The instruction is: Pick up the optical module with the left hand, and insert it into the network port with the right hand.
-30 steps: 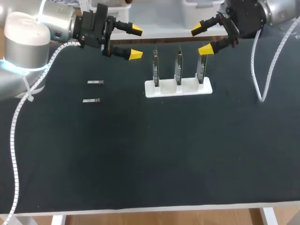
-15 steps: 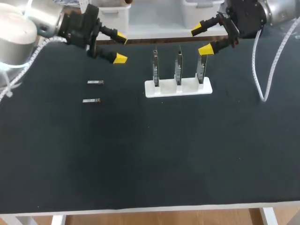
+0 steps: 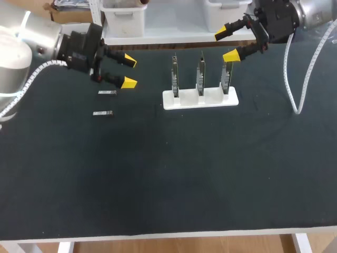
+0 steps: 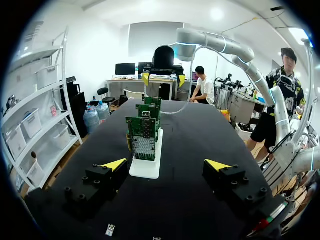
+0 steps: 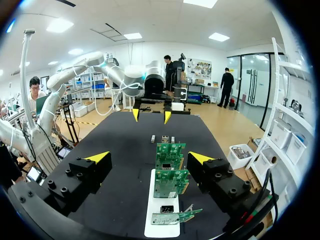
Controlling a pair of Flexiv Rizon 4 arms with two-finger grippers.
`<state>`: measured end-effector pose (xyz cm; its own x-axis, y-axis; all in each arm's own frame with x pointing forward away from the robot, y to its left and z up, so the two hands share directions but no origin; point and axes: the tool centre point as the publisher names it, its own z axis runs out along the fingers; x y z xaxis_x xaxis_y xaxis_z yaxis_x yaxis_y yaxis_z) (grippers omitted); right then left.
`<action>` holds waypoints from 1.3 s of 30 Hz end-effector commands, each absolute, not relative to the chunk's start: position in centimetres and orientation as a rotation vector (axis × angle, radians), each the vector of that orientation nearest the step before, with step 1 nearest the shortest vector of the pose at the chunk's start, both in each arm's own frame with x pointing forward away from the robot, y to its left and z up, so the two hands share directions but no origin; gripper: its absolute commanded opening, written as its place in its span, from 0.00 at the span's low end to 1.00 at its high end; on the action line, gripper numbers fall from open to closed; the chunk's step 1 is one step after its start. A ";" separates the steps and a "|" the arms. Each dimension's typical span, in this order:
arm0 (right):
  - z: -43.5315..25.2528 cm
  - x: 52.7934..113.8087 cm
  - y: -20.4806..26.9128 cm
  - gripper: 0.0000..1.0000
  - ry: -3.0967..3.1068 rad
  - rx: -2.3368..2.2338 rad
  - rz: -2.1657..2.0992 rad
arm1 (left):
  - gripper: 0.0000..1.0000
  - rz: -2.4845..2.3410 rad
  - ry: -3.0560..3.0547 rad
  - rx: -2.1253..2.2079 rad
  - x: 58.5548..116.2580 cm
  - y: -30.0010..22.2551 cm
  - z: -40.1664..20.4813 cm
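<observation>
Presently the left gripper (image 3: 129, 71) is held wide, gripping nothing, just right of the far optical module (image 3: 107, 93); a second module (image 3: 102, 113) lies nearer; the right gripper (image 3: 226, 45) is spread wide above the upright boards (image 3: 200, 74) on the white stand (image 3: 200, 100).

- Modules (image 3: 107, 93): too small in the head view to tell their ends apart, mere specks in the right wrist view, and one is cut off at the rim in the left wrist view.
- Boards (image 3: 200, 74): edge-on to the head camera, ports not discernible.
- Left arm (image 3: 21, 47) and right arm (image 3: 316, 10): cut off by the head view's edges.
</observation>
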<state>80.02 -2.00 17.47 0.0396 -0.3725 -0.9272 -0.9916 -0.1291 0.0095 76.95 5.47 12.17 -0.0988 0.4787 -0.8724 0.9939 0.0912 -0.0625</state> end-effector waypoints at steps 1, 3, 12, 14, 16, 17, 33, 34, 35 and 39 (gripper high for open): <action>17.5 79.7 -2.0 1.00 1.413 -1.594 1.080 | 1.00 -0.893 1.676 1.442 76.2 5.5 12.3; 17.5 79.7 -2.0 1.00 1.413 -1.594 1.080 | 1.00 -0.893 1.676 1.442 76.2 5.5 12.3; 17.5 79.7 -2.0 1.00 1.413 -1.594 1.080 | 1.00 -0.893 1.676 1.442 76.2 5.5 12.3; 17.5 79.7 -2.0 1.00 1.413 -1.594 1.080 | 1.00 -0.838 1.683 1.509 77.7 4.0 13.8; 17.5 79.7 -2.0 1.00 1.413 -1.594 1.080 | 1.00 -0.800 1.697 1.547 78.4 3.2 14.6; 17.5 79.7 -2.0 1.00 1.413 -1.594 1.080 | 1.00 -0.786 1.713 1.557 78.6 3.0 14.8; 17.5 79.7 -2.0 1.00 1.413 -1.594 1.080 | 1.00 -0.741 2.028 1.407 73.1 7.1 12.0; 17.5 79.7 -2.0 1.00 1.413 -1.594 1.080 | 1.00 -0.737 2.037 1.396 72.7 7.6 12.0; 17.5 79.7 -2.0 1.00 1.413 -1.594 1.080 | 1.00 -0.733 2.042 1.384 72.4 8.0 12.0; 17.5 79.7 -2.0 1.00 1.413 -1.594 1.080 | 1.00 -0.719 2.047 1.364 71.3 9.4 11.9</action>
<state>80.02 -2.00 17.47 0.0396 -0.3725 -0.9272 -0.9916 -0.1289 0.0095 73.85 8.49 11.58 -0.3240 0.6484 -0.6889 0.9409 0.2964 -0.1636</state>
